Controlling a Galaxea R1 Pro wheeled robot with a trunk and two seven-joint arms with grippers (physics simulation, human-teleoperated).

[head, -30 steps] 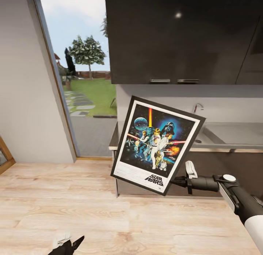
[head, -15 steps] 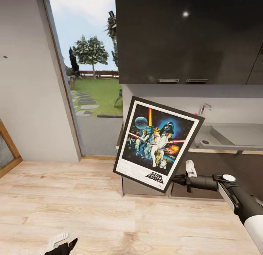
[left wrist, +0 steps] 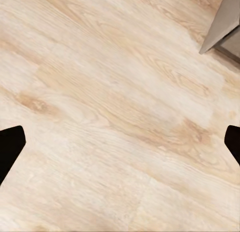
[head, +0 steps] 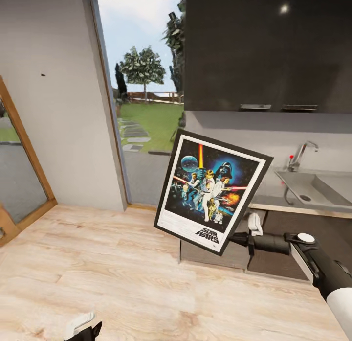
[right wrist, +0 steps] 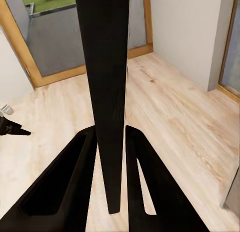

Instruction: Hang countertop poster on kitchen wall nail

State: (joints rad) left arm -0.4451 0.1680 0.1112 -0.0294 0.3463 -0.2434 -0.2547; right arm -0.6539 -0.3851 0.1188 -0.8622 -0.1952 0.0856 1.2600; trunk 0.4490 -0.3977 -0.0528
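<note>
Clamped jaws of the right gripper [head: 238,239] pinched the lower right edge of the poster [head: 212,191], and the right wrist view showed both dark fingers [right wrist: 82,177] pressed against the poster [right wrist: 106,92], seen edge-on as a black slab between them. The left gripper [head: 83,326] hung low over the wooden floor [head: 122,272], well apart from the poster; in the left wrist view its two fingertips [left wrist: 10,144] stood wide apart with only floorboards between them. Compared with half a second before, the whole head view had swung: the garden doorway [head: 142,101], the dark wall cabinets [head: 269,47] and the kitchen countertop [head: 313,189] with its tap [head: 299,155] had all slid across the picture, and a wood-framed glass door [head: 22,160] had come further into sight, while the poster kept its place and tilt against the right gripper. One poster was visible, tilted in the air in front of the countertop's near end. One nail [head: 43,75] showed as a dark speck on the pale wall [head: 63,111], beyond the doorway from the poster.
</note>
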